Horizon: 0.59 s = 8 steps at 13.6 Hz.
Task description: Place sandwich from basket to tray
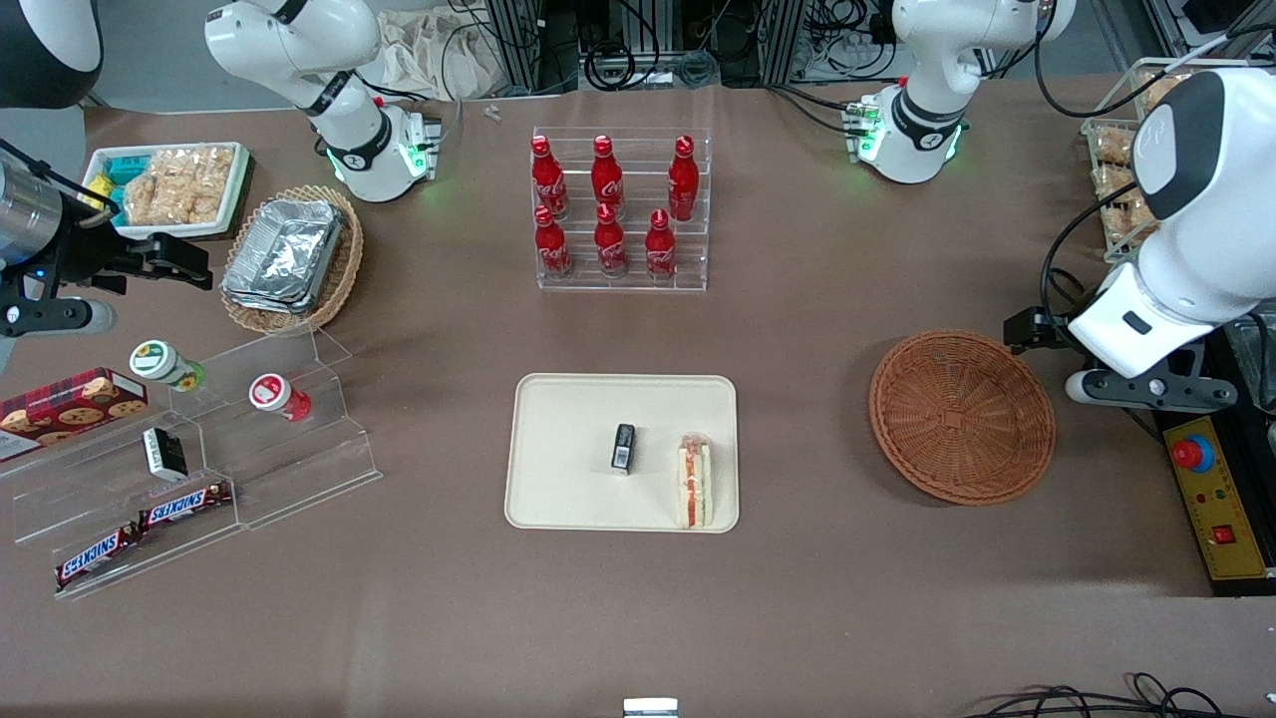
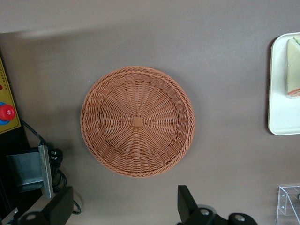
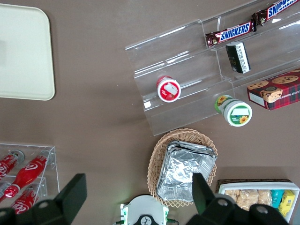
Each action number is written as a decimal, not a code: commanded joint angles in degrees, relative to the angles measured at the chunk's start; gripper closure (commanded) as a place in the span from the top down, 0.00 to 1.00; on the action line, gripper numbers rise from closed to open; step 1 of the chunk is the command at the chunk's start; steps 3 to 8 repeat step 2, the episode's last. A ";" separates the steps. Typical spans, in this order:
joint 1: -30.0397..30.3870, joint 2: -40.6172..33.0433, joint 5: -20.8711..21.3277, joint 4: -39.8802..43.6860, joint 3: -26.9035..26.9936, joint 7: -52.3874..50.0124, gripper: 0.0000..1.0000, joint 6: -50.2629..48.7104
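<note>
The left arm's pincer [image 2: 124, 211] hangs above the table [image 1: 797, 598] at the working arm's end, just beside the basket [image 1: 962, 416] and clear of it. In the wrist view its two dark fingers [image 2: 61, 206] stand wide apart with nothing between them, and the woven bowl of the basket [image 2: 137, 121] lies open below the camera with nothing in it.

The basket is round, reddish-brown wicker, sitting flat on the brown table. A yellow control box with a red button [image 1: 1193, 454] lies near it at the table's edge, and it shows again in the wrist view [image 2: 6, 114].

Toward the middle of the table, well apart from the basket, lies the cream tray [image 1: 558, 479]. The sandwich [image 1: 694, 482] rests in the tray, along the short rim that faces the basket, its red and green filling turned upward. The wrist view catches that same end of the tray [image 2: 281, 117] with part of the sandwich [image 2: 293, 77] on it. A small black packet [image 1: 623, 447] stands near the tray's centre, just beside the sandwich and not touching it.

Farther from the front camera than the tray, a clear rack holds six red bottles [image 1: 609, 207]. Toward the parked arm's end are a tan wicker basket with foil containers [image 1: 289, 257], a white tray of packaged snacks [image 1: 169, 187], and a clear stepped stand [image 1: 299, 439] carrying two small tubs, chocolate bars [image 1: 184, 507] and a red cookie box [image 1: 70, 404].
</note>
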 commanded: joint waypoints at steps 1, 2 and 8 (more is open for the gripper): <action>-0.05 2.84 -1.12 4.78 -0.01 0.87 1.00 -2.35; -0.05 3.02 -1.04 4.78 0.08 0.87 1.00 -2.35; -0.05 3.02 -1.04 4.78 0.08 0.87 1.00 -2.35</action>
